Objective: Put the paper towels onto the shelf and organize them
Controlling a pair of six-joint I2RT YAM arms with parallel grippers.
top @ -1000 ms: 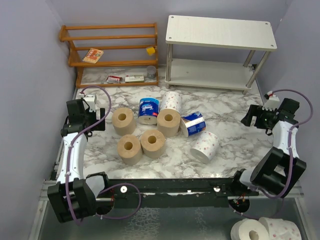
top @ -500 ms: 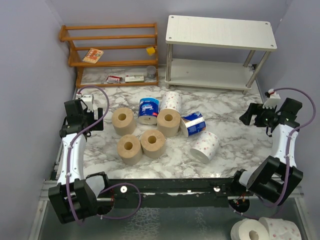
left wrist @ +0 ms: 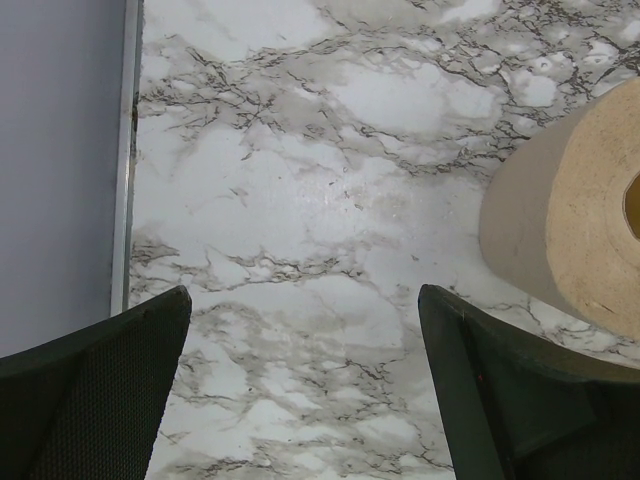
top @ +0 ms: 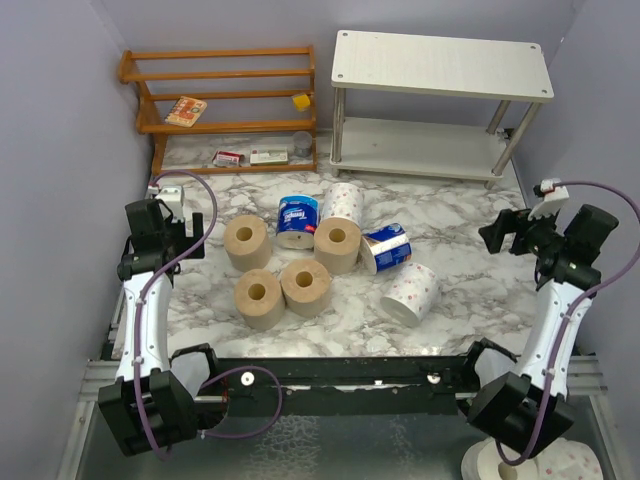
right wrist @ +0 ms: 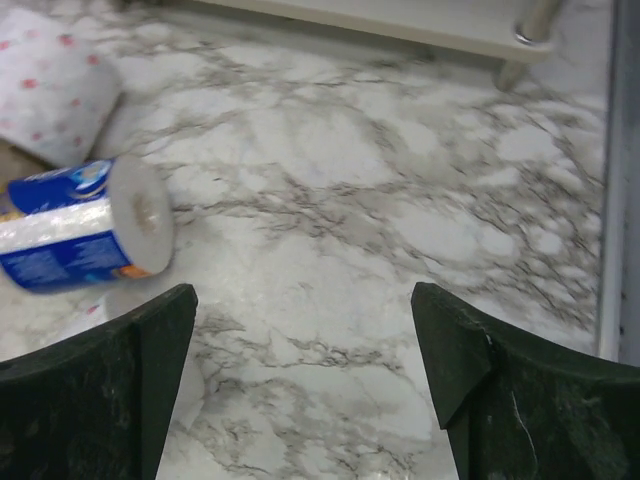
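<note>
Left claw [left wrist: 305, 305]: fingers held apart, nothing gripped; tan roll [left wrist: 570, 230] stood on end ahead to its right.
Right claw [right wrist: 303, 295]: fingers held apart, nothing gripped; blue-wrapped roll [right wrist: 80, 225] laid on its side ahead-left, dotted roll [right wrist: 50, 85] beyond it, shelf [right wrist: 400, 20] farther ahead.
All three rolls are seated on the table [top: 460, 290].

Top view high over near edge, looking down, wrist views close, all sharing marble table [top: 450, 215]
</note>
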